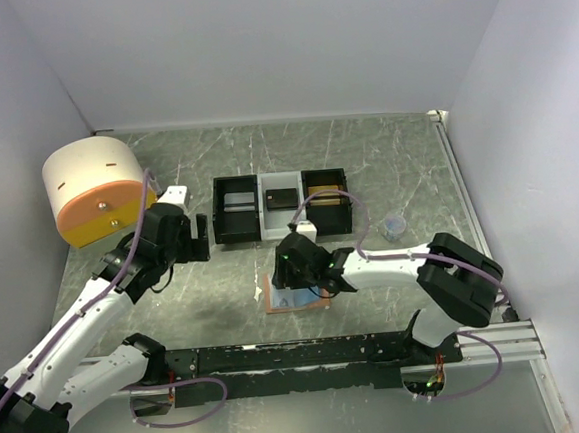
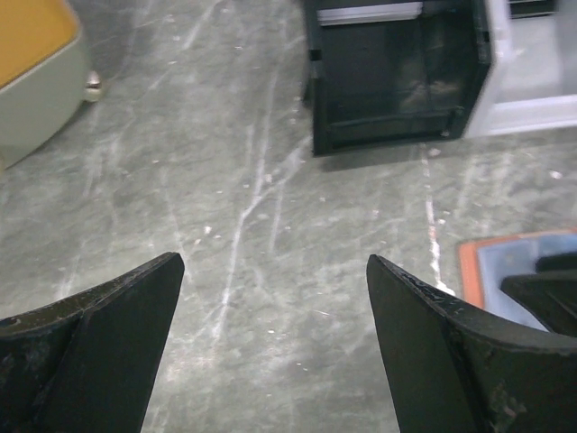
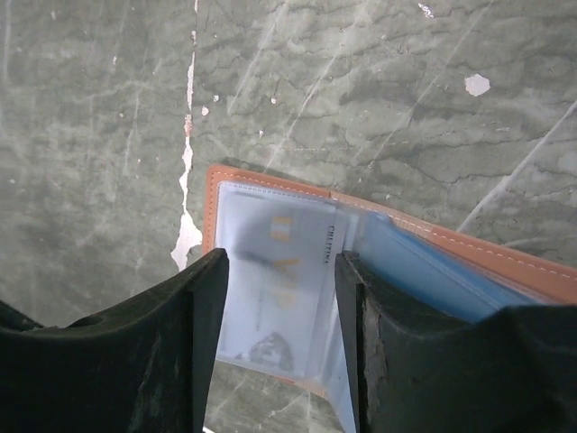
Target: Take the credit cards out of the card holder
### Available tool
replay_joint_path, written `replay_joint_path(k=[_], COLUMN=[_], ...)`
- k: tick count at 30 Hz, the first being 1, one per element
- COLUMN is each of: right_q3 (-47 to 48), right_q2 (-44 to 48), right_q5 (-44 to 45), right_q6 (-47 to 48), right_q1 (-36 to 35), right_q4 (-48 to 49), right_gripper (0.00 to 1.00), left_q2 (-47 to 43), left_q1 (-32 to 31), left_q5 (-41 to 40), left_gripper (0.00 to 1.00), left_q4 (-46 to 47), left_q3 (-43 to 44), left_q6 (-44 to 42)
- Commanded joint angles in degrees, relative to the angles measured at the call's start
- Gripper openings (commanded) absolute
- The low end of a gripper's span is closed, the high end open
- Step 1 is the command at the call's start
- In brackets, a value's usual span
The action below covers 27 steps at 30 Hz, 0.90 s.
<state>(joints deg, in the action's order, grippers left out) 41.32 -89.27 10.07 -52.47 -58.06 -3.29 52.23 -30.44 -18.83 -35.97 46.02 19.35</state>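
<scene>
Right gripper (image 3: 281, 259): jaws about half open, nothing clamped. I'm straight over the card holder (image 3: 469, 248), fingers straddling its clear pocket, with a card (image 3: 270, 307) visible inside; can't tell whether the fingertips touch it. Holder lies open and flat on the table (image 1: 385, 149), just in front of the tray (image 1: 215, 212), below its middle compartment. Left gripper (image 2: 275, 266): jaws wide apart, empty, over bare table just left of the tray's front-left corner.
</scene>
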Motion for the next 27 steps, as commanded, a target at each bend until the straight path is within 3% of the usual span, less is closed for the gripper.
replay_joint_path(k=[1,5,11,17,24,27], right_q3=[-5.28,-3.02,4.46,10.50,7.64,8.34], right_q2=[-1.28,-1.83,-6.31,-11.79,-10.06,-10.52], right_q5=[-8.39,-7.06,4.86,12.78,7.87,9.00], right_q6=[-1.73,0.09,0.00,-2.34,-1.68,-1.94], right_q1=[1.97,1.84,-1.57,-5.34,-5.62,-5.57], right_q4=[4.40,2.29,-11.14,-20.09,-13.13,-14.88], right_gripper=[0.51,0.60,0.73,0.72,0.59,0.55], left_q2=[-1.80,-4.96,-5.33,-6.07,-7.40,-7.41], left_q1=[0.41,0.38,0.38,0.39,0.39,0.42], left_q5=[11.88,17.63,11.20,7.26,6.07,6.52], left_gripper=[0.94,0.93,0.94,0.93,0.94,0.94], left_q4=[3.75,8.05,3.87,2.60,1.88,1.94], left_q3=[-0.53,-3.42,-1.81,-1.54,-1.77,-1.91], left_q6=[1.49,5.10,5.35,6.37,7.06,7.03])
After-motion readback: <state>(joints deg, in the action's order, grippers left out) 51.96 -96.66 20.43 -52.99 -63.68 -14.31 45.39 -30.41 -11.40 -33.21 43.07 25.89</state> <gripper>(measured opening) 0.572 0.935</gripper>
